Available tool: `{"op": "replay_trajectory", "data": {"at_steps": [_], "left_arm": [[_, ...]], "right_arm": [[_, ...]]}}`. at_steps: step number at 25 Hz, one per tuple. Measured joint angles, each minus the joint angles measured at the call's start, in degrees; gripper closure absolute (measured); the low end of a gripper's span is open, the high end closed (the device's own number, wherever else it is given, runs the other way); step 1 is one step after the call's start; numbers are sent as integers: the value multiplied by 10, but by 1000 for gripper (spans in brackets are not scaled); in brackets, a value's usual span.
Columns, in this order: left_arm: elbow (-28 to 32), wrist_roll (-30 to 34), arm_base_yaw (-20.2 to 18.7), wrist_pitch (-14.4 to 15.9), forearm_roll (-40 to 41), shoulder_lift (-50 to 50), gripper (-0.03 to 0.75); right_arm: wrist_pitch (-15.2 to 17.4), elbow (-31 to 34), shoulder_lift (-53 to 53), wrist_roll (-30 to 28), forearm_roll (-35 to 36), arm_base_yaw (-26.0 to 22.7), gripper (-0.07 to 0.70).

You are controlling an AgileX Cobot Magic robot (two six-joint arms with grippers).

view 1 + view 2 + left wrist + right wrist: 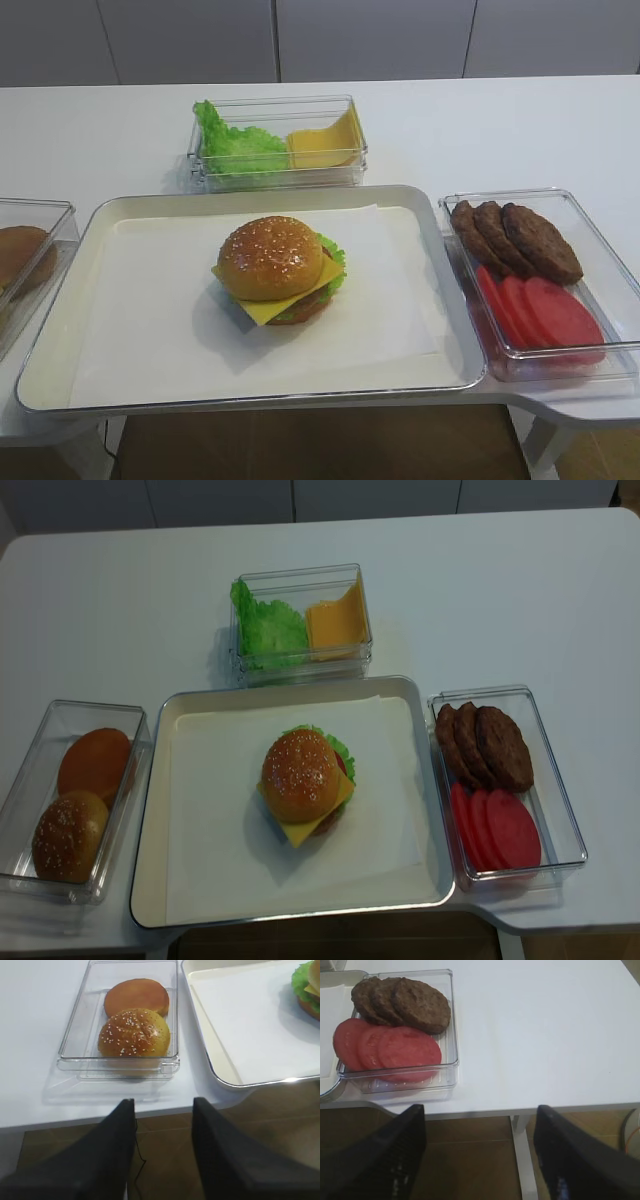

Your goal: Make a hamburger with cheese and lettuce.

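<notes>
One bench: white bench [560,590] carries everything.
Tray: metal-rimmed tray [152,810], white paper liner.
Hamburger: sesame-bun hamburger [302,778] stands mid-tray; base bun mostly hidden.
Cheese: square yellow cheese slice [300,832] overhangs.
Lettuce: frilly green lettuce leaf [340,748] peeks out, mostly covered.
Left tool [162,1125]: fingers apart, empty, cut off below.
Right tool [480,1150]: spread wide, empty.

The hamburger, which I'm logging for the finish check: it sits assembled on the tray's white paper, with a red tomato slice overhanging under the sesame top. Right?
Not quite. The slice overhanging under the sesame top of the hamburger is the cheese, square and yellow. The high realsense view shows it. The burger does sit assembled on the white paper of the tray.
</notes>
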Motion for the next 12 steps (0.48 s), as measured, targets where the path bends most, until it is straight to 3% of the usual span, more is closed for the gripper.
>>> {"op": "replay_trajectory", "data": {"at_steps": [12], "left_arm": [[0,0,0,0,0,0,427]], "right_arm": [[0,0,0,0,0,0,120]]}}
